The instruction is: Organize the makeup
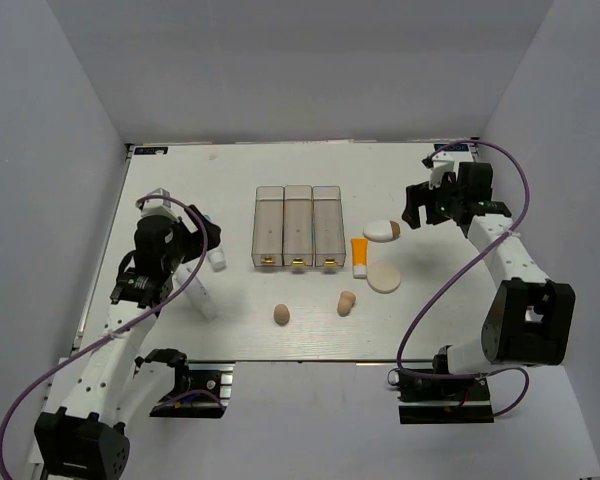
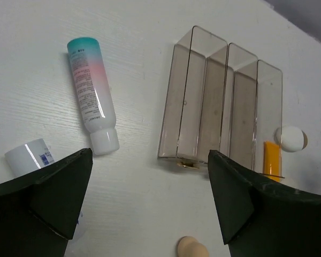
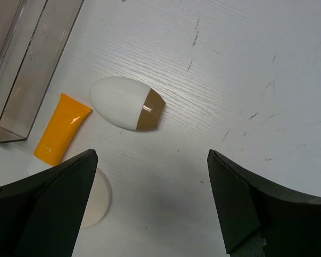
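The makeup lies loose on the white table. A white tube with a teal-pink end (image 2: pixel 92 96) lies left of three clear bins (image 2: pixel 219 107), and it also shows in the top view (image 1: pixel 213 250). A second white tube (image 1: pixel 198 290) lies near it. Two beige sponges (image 1: pixel 281 314) (image 1: pixel 346 303) sit in front of the bins. The orange tube (image 3: pixel 61 128), white-tan oval (image 3: pixel 125 103) and round puff (image 3: pixel 99 195) lie right of the bins. My left gripper (image 2: pixel 150 198) is open and empty above the table left of the bins. My right gripper (image 3: pixel 152 203) is open and empty, just right of the oval.
The three clear bins (image 1: pixel 298 227) stand side by side in the middle of the table and look empty. Grey walls close in the table on the left, back and right. The arm bases and their cables sit at the near edge.
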`<state>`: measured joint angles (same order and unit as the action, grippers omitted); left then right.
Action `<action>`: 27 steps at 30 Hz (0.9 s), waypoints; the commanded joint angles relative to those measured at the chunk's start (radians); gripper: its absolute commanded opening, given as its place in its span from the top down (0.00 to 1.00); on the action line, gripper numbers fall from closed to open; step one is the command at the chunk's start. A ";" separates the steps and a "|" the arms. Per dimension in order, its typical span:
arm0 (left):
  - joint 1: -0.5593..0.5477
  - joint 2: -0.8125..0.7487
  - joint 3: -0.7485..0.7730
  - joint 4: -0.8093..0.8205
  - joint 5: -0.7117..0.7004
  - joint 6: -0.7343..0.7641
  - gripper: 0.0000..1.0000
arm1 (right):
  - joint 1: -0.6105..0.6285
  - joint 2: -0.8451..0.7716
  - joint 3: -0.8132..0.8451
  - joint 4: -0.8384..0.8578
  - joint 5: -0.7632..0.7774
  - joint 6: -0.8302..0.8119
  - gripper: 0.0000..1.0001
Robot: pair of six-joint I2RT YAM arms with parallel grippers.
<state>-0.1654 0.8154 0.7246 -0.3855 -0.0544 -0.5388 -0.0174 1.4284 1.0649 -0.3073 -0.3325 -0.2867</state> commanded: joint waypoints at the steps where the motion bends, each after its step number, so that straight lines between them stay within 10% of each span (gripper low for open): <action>1: 0.003 0.028 -0.024 0.031 0.042 -0.007 0.02 | 0.000 0.020 0.053 -0.035 -0.026 -0.048 0.11; 9: -0.008 0.180 0.018 0.013 0.036 0.000 0.05 | 0.004 0.055 0.073 -0.177 -0.094 -0.264 0.11; 13: -0.008 0.284 0.036 0.034 0.045 0.022 0.23 | 0.002 0.056 0.078 -0.217 -0.148 -0.309 0.11; 15: -0.008 0.313 0.055 0.056 0.045 0.026 0.49 | 0.002 0.052 0.075 -0.217 -0.192 -0.307 0.13; 16: -0.008 0.349 0.062 0.059 0.045 0.031 0.57 | 0.004 0.047 0.075 -0.214 -0.207 -0.304 0.45; 18: -0.008 0.387 0.090 0.069 0.044 0.043 0.67 | 0.005 0.040 0.063 -0.191 -0.224 -0.270 0.77; 22: -0.008 0.508 0.173 0.044 -0.018 0.059 0.40 | 0.005 0.024 0.024 -0.159 -0.234 -0.252 0.46; 27: -0.008 0.666 0.300 0.000 -0.140 0.060 0.17 | 0.005 0.020 -0.008 -0.148 -0.237 -0.243 0.33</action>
<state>-0.1677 1.4403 0.9478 -0.3676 -0.1013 -0.4900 -0.0143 1.4818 1.0756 -0.4831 -0.5385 -0.5381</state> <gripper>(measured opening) 0.812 0.661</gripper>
